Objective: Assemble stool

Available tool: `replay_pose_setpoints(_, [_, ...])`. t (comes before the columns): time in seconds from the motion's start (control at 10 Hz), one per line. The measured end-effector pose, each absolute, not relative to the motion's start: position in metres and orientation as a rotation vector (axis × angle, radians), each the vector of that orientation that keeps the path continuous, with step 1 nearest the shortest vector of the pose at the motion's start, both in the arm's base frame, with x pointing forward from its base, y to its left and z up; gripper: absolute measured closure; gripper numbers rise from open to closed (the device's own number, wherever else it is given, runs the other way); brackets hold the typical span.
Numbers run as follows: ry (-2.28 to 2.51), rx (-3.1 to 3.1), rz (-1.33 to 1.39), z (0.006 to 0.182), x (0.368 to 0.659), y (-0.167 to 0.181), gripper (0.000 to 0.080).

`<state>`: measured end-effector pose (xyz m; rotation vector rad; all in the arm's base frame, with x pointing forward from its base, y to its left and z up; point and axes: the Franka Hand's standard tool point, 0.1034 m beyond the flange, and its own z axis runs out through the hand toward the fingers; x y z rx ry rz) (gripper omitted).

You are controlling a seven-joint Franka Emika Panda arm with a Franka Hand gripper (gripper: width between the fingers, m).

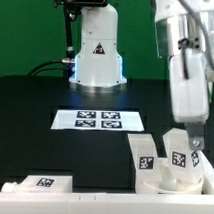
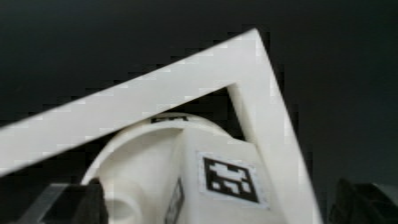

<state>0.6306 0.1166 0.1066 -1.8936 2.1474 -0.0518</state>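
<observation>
One tagged white leg (image 2: 205,165) stood upright between the gripper's (image 2: 214,208) dark fingers (image 2: 68,205), spread wide and gripping nothing, their tips barely distinct from the black table (image 1: 35,103). In the exterior view the arm (image 1: 186,88) hid part of that leg; a second leg (image 1: 145,156) stood just beside it, toward the exterior view's left. Both rose from the seat (image 1: 170,183), partly cut off at the frame's edge.

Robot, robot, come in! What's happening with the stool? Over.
Gripper open, jaws either side of upright leg. Second leg upright beside it. White angled frame close by, not blocking.
</observation>
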Motion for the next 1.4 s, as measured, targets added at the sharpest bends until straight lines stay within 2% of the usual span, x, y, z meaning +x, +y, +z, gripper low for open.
replay_pose_setpoints(0.2, [1.897,-2.153,-0.087,0.1117,0.6300,0.1181,0.0150])
replay_pose_setpoints(0.5, [1.704,-2.323,-0.125,0.1102,0.6299,0.1165,0.0150])
replay_pose_setpoints(0.8, [0.860,-2.874,-0.199,0.1159,0.6325,0.1179,0.0150])
replay_pose_setpoints(1.2, [0.488,-2.993,-0.248,0.1150,0.6345,0.1108,0.0150])
replay_pose_setpoints(1.4, [-0.150,-3.104,-0.136,0.1163,0.6342,0.1094,0.0150])
